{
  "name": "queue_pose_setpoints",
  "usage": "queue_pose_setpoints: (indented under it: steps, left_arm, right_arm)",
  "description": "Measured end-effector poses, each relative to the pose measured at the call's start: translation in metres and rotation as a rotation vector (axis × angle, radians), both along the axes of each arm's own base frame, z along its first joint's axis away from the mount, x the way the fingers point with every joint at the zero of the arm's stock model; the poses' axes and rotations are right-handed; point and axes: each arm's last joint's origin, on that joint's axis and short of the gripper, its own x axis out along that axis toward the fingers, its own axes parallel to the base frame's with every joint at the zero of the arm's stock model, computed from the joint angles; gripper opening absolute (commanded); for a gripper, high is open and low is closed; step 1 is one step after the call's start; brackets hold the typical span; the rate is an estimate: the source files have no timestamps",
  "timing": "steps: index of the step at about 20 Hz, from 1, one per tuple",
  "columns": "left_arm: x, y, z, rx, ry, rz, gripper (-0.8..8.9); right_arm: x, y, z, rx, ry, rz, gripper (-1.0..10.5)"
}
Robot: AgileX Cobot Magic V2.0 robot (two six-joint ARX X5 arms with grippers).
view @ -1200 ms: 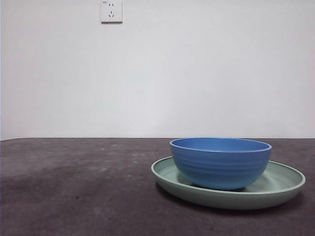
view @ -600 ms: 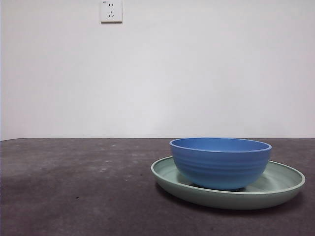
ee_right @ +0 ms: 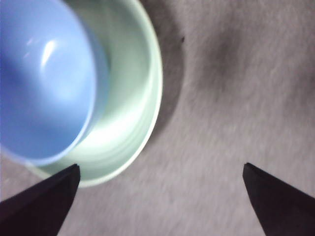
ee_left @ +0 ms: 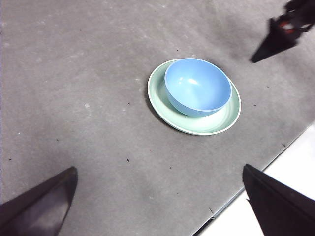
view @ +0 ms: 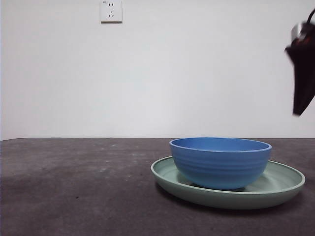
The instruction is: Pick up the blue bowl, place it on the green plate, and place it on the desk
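Observation:
The blue bowl [view: 220, 162] sits upright inside the green plate [view: 283, 184], right of centre on the desk [view: 74, 187]. From high up, the left wrist view shows the bowl [ee_left: 197, 86] resting off-centre on the plate [ee_left: 216, 123]. My left gripper [ee_left: 159, 169] hangs open well above the desk, holding nothing. My right gripper [ee_right: 161, 166] is open and empty, hovering over the desk just beside the plate [ee_right: 133, 98] and bowl [ee_right: 39, 78]. It appears as a dark shape [view: 301, 73] at the upper right of the front view, above and right of the bowl.
A white wall with a socket [view: 111, 11] stands behind the desk. The desk's edge [ee_left: 256, 172] runs close to the plate, with a pale floor beyond. Bare desk surface stretches left of the plate.
A dark gripper has come into the front view at the upper right edge. The bowl and plate have not moved.

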Motion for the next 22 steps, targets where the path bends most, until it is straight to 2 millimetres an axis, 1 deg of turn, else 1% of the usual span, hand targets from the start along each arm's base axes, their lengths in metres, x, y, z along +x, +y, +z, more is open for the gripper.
queue_pose_setpoints:
  steps: [3, 5, 8, 10, 15, 16, 19, 21, 22]
  left_arm:
    - [0.000, 0.000, 0.000, 0.000, 0.000, 0.000, 7.80]
    - [0.000, 0.000, 0.000, 0.000, 0.000, 0.000, 7.80]
    - [0.000, 0.000, 0.000, 0.000, 0.000, 0.000, 7.80]
    - [0.000, 0.000, 0.000, 0.000, 0.000, 0.000, 7.80]
    - [0.000, 0.000, 0.000, 0.000, 0.000, 0.000, 7.80]
    - [0.000, 0.000, 0.000, 0.000, 0.000, 0.000, 7.80]
    - [0.000, 0.000, 0.000, 0.000, 0.000, 0.000, 7.80]
    - [0.000, 0.000, 0.000, 0.000, 0.000, 0.000, 7.80]
    - [0.000, 0.000, 0.000, 0.000, 0.000, 0.000, 7.80]
  right_arm:
    - [0.022, 0.001, -0.023, -0.002, 0.021, 0.006, 5.8]
    - [0.030, 0.002, -0.034, -0.002, 0.034, 0.009, 5.8]
    - [0.039, 0.002, -0.044, -0.001, 0.024, 0.011, 5.7]
    - [0.043, 0.003, -0.051, -0.001, 0.035, 0.011, 5.1]
    - [0.050, 0.014, -0.062, 0.030, 0.039, 0.057, 4.8]
    - [0.051, 0.017, -0.065, 0.030, 0.046, 0.067, 4.6]
    - [0.054, 0.023, -0.069, 0.019, 0.041, 0.087, 2.8]
    - [0.056, 0.024, -0.072, 0.021, 0.040, 0.092, 2.1]
    - [0.056, 0.025, -0.073, 0.020, 0.042, 0.094, 2.0]
